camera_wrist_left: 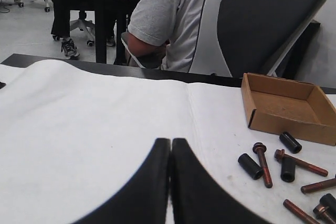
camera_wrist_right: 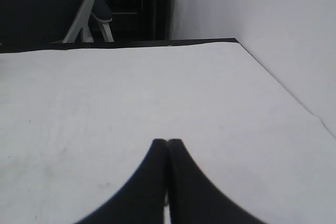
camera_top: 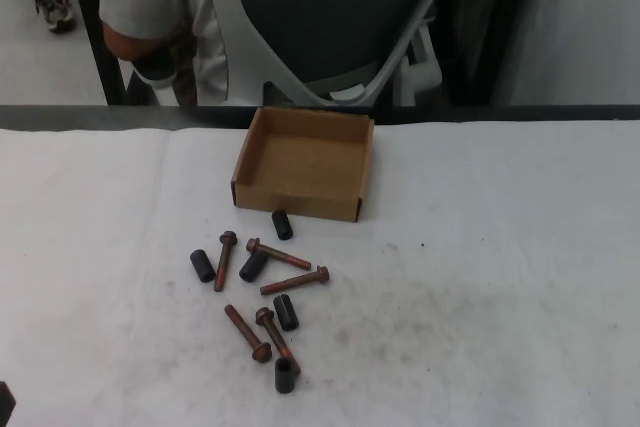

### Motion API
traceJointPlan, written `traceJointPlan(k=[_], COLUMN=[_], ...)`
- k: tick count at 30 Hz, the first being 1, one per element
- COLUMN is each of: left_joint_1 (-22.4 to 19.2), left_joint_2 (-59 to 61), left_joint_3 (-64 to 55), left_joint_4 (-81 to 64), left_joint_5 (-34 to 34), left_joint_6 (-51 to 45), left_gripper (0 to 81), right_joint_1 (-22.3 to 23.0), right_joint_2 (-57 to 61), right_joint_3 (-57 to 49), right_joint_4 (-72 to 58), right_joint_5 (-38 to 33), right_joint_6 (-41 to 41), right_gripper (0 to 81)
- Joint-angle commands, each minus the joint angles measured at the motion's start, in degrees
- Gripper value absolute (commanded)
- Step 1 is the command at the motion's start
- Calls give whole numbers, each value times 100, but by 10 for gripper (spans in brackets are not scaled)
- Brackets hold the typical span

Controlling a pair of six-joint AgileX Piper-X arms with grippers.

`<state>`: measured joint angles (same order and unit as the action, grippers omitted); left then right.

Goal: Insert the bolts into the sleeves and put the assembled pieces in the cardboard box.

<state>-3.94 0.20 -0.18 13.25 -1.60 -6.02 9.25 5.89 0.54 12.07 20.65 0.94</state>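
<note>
Several rusty brown bolts (camera_top: pixel 278 253) and several short black sleeves (camera_top: pixel 286 312) lie loose and mixed on the white bench cover, just in front of the open cardboard box (camera_top: pixel 295 199). No bolt sits in a sleeve, and nothing lies in the box. My left gripper (camera_wrist_left: pixel 170 141) is shut with nothing in it, low over the cover, to the left of the pile. From there I see the box (camera_wrist_left: pixel 283 126), several sleeves (camera_wrist_left: pixel 250 166) and several bolts (camera_wrist_left: pixel 262 163). My right gripper (camera_wrist_right: pixel 167 142) is shut on nothing over bare cover near the bench's right side.
A person sits on a grey office chair (camera_top: pixel 330 17) right behind the bench's far edge (camera_top: pixel 400 113), facing away. The bench's right edge (camera_wrist_right: pixel 283 87) runs along a pale wall. White cover stretches wide on both sides of the pile.
</note>
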Motion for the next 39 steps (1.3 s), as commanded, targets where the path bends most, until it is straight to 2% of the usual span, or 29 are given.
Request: traceJointPlan(k=[1, 5, 8, 11, 20, 28, 39], left_joint_1=[-17, -17, -17, -17, -17, -17, -17], left_joint_2=[-20, -20, -20, -20, -20, 73, 1131], left_joint_3=[-58, -58, -58, -58, -58, -58, -69], left_joint_4=[-1, -22, -67, -222, -320, -566, -1325], left_joint_5=[4, 100, 530, 1164, 1783, 2230, 2684], left_joint_6=[-53, -562, -817, -815, -1291, -1445, -1709], left_gripper=[8, 8, 8, 8, 8, 8, 8], right_joint_1=[-24, -24, -24, -24, -10, 65, 772], right_joint_2=[14, 14, 14, 14, 14, 59, 1414], right_joint_3=[-54, -54, -54, -54, -54, -54, -54], right_joint_4=[-32, -65, -320, -681, -849, -849, -1457], right_joint_5=[-41, -155, -1066, -2400, -3626, -3946, -4033], right_joint_6=[41, 433, 676, 611, 667, 704, 599], right_gripper=[3, 3, 3, 3, 3, 3, 3])
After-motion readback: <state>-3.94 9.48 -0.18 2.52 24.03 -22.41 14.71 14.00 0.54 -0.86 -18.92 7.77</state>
